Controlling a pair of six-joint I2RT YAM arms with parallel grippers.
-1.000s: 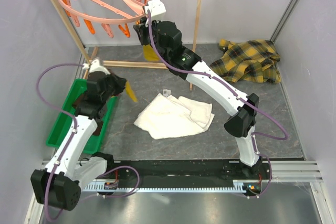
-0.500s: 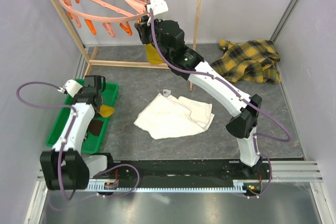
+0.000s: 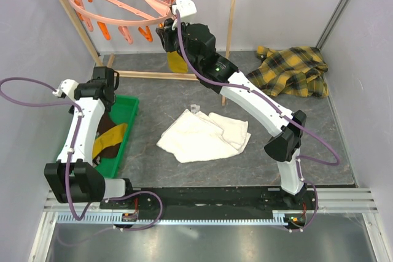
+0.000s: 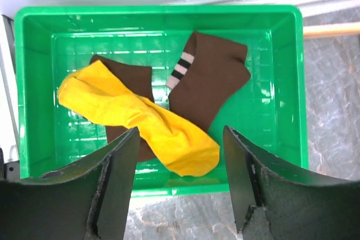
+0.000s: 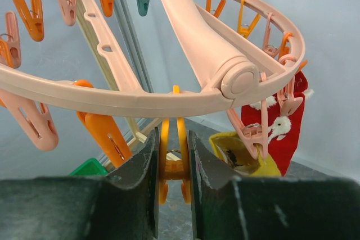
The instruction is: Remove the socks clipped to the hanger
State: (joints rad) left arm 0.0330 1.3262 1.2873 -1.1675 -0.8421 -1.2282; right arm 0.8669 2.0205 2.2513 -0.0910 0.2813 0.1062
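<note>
Your right gripper (image 5: 173, 139) is sitting right under the rim of the hanger (image 5: 112, 102), and this is the arm that matters, since it is at the ring while the other one is well apart and low. Its jaws are standing nearly closed, one finger pressing each side of an orange clip (image 5: 172, 170) dangling between them. You cannot tell from here whether that clip is biting any fabric; its lower tips are looking bare. The socks left to pull are lying to the right of these jaws in the wrist view, not between them. The clipped yellow sock (image 5: 263, 167) is hanging just beside the right finger, and the red sock (image 5: 289, 144) is hanging just past it, touching it. Each is dangling from a pink clip with its long axis running straight down, so you are probably needing a sideways shift to the right along the rim before any grab. Your left gripper (image 4: 180, 139) is hovering above the green bin (image 4: 34, 82) with the jaws spread wide and nothing between them. Directly below them the binned yellow sock (image 4: 135, 116) is lying slantwise across the brown socks (image 4: 211, 82), all loose on the bin floor and touching no finger. That arm is looking free, but it is the farther one from the ring.
</note>
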